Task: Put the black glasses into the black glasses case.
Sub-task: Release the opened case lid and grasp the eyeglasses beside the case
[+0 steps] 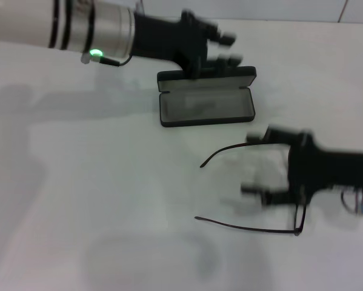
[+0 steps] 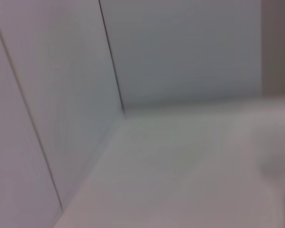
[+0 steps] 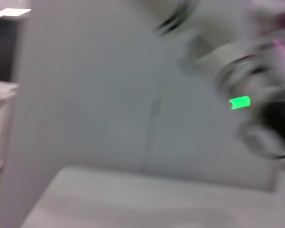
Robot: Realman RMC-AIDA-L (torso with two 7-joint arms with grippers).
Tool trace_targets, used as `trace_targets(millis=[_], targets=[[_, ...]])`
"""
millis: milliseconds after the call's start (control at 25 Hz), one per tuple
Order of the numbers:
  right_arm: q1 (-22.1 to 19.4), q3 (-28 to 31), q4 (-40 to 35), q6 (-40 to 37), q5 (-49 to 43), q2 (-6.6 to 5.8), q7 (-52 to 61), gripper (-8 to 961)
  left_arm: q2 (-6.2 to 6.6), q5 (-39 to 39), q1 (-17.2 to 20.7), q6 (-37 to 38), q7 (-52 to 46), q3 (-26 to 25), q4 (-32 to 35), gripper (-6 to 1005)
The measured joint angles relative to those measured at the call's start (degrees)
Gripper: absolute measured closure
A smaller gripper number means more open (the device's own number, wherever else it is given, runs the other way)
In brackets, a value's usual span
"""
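Had the right gripper (image 1: 257, 167) over the glasses (image 1: 248, 188), arms pointing left; jaws open. Case (image 1: 205, 103) lay open on the far side, left gripper (image 1: 223, 50) spread at its lid.

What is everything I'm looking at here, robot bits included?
black glasses case: one, black with grey lining, lying open toward the far side of the table.
black glasses: one pair, thin black frame, temple arms spread open, nearer than the case and toward the robot's right.
table: one, white, under everything.
wall: pale panels behind the table.
left gripper: one, black on a silver-white arm with a green light, at the case's lid.
right gripper: one, black, at the glasses' front frame.
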Motion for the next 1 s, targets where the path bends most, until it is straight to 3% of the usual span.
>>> trace_targets(millis=[120, 200, 320, 360, 400, 480, 520, 560, 600, 640, 760, 800, 880, 1000], targets=[[-0.88, 6.4, -1.89, -0.95, -0.24, -0.27, 5.75, 204, 0.7, -7.18, 3.6, 3.57, -2.72, -0.01, 0.26, 612], [-1.87, 8.54, -5.94, -0.69, -0.37, -1.81, 12.36, 205, 0.52, -9.84, 6.11, 3.5, -3.56, -0.03, 0.25, 605], [-3.25, 8.99, -12.74, 1.35, -1.45, -4.2, 22.19, 206, -0.42, -11.33, 8.97, 1.87, -4.68, -0.02, 0.15, 576], [-4.61, 10.09, -20.2, 4.33, -5.68, -5.56, 31.3, 207, -1.06, -11.96, 10.11, 0.74, -4.8, -0.02, 0.04, 563], [-4.61, 10.09, -20.2, 4.33, -5.68, -5.56, 31.3, 207, -1.52, -12.45, 10.87, -0.21, -4.59, -0.02, -0.05, 550], [-6.45, 13.16, -30.15, 8.07, -14.81, -5.76, 43.88, 208, -2.26, -12.88, 12.02, -1.98, -3.93, -0.02, -0.06, 524], [-7.33, 14.81, -35.02, 8.89, -20.09, -5.34, 49.98, 208, -2.44, -12.8, 12.26, -2.64, -3.73, -0.01, 0.04, 489], [-8.97, 18.51, -46.79, 8.9, -34.72, -3.23, 61.87, 209, -2.58, -12.56, 12.39, -3.6, -3.52, -0.02, 0.17, 455], [-8.97, 18.51, -46.79, 8.9, -34.72, -3.23, 61.87, 210, -2.63, -12.26, 12.37, -4.2, -3.44, -0.03, 0.27, 420], [-9.4, 20.71, -52.95, 6.66, -44.33, -1.41, 66.82, 210, -2.66, -12.01, 12.38, -4.66, -3.33, -0.02, 0.38, 385], [-9.48, 25.73, -65.63, -3.01, -61.8, 3.66, 72.62, 212, -2.66, -11.83, 12.37, -5.62, -2.58, -0.02, 1.23, 277], [-9.41, 26.67, -68.19, -6.3, -65.57, 4.82, 72.61, 212, -2.65, -11.83, 12.37, -5.69, -2.44, -0.02, 1.42, 239], [-9.24, 26.68, -71.19, -10.84, -70.24, 5.69, 68.93, 213, -2.64, -11.83, 12.4, -5.72, -2.26, -0.02, 1.65, 162], [-9.31, 25.64, -72.26, -12.66, -71.33, 5.54, 59.37, 214, -2.69, -11.94, 12.92, -5.71, -2.08, -0.02, 1.67, 120]])
